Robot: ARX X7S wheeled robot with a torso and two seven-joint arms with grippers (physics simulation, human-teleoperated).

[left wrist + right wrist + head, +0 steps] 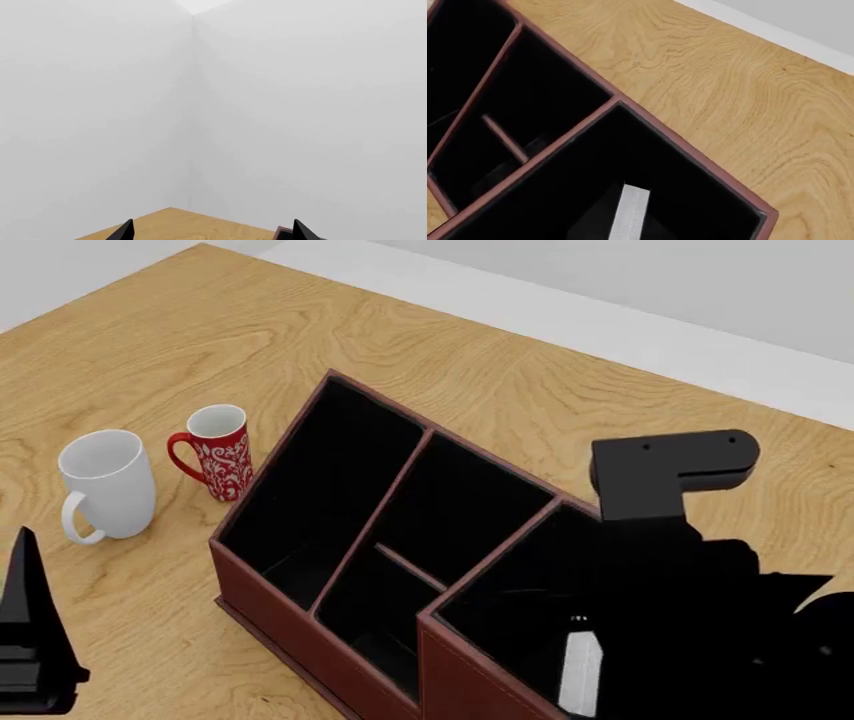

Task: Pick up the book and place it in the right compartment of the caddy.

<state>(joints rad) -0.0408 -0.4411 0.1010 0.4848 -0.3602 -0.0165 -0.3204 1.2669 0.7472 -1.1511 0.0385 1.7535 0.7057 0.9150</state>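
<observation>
The reddish-brown caddy [441,640] with a black interior stands on the wooden table. The book shows as a strip of white page edges [629,212] between black covers, standing on end inside the right compartment [694,175]. It also shows in the head view [581,670], under my right arm [667,540]. My right gripper reaches down into that compartment and is shut on the book; its black fingers blend with the dark lining. My left gripper [213,235] is open and empty, held off the caddy's left side, low at the left edge of the head view [27,640].
A white mug [107,485] and a red patterned mug [218,450] stand left of the caddy. The long narrow bay [314,490] and the bay split by a crossbar [427,540] lie left of the right compartment. The table's far edge [641,335] meets white floor.
</observation>
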